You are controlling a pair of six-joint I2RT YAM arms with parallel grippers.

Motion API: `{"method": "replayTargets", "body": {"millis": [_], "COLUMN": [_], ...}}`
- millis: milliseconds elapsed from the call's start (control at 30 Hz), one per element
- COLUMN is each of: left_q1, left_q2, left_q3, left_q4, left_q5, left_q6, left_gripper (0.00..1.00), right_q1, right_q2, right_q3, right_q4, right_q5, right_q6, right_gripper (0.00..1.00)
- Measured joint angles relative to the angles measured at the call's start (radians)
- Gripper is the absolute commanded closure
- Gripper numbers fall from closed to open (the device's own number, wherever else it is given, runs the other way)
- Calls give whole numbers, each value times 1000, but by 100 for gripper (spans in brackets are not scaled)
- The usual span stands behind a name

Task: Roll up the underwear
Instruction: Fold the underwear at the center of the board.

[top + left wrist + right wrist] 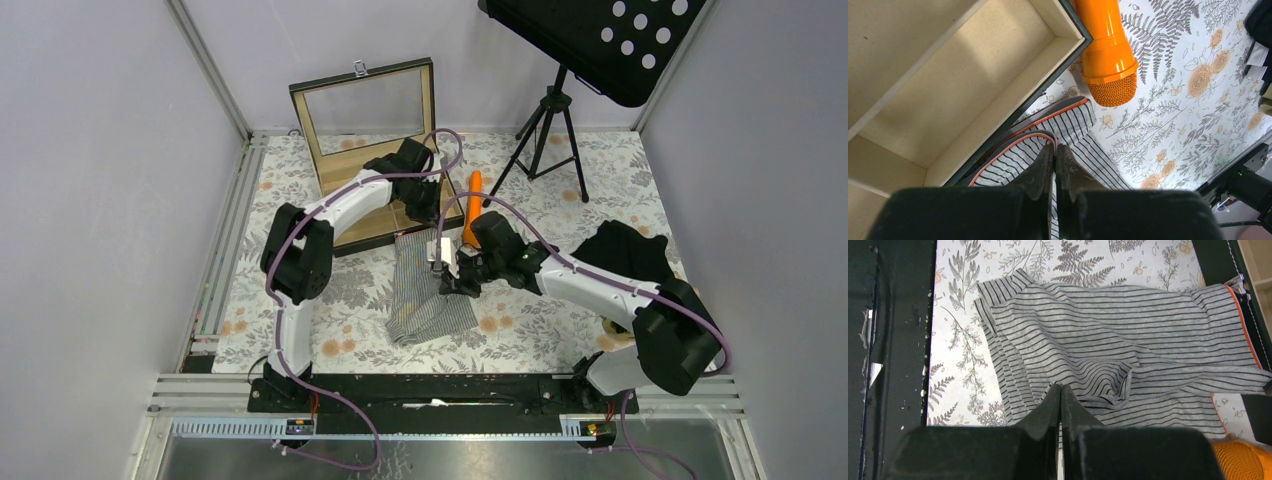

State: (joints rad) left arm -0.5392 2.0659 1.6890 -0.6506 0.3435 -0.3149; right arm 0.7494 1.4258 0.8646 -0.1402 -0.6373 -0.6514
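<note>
The striped underwear [420, 300] lies lengthwise on the table [560, 330], leg hems nearest. The right gripper [1060, 389] is pinched shut on its middle fold, and the left gripper [1054, 149] is clamped on the far waistband beside the wooden box [948, 90]

Top view: fixed high behind the arm bases, tilted down and forward. Wide, takes in the whole table [330, 300] to the back wall.
Left wrist view: close, looks down past its fingers [1040, 172] at the underwear [1073, 120] hem, box [973, 80] corner and orange stick [1108, 55].
Right wrist view: close, looks down over most of the underwear.
All three share underwear and stick. The wrist views overlap at its orange-trimmed edge.
</note>
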Motion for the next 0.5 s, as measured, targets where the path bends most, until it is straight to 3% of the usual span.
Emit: {"method": "replayTargets", "body": {"millis": [500], "left_q1": [-7], "left_q2": [-42], "left_q3": [-5], "left_q4": [-17], "left_q5": [7], "left_q6": [-12], "left_gripper": [100], "right_q1": [-14], "right_q2": [-117], "right_q3": [-28], "right_q4": [-41], "right_q5": [-3], "right_q6": [-6], "right_gripper": [100]}}
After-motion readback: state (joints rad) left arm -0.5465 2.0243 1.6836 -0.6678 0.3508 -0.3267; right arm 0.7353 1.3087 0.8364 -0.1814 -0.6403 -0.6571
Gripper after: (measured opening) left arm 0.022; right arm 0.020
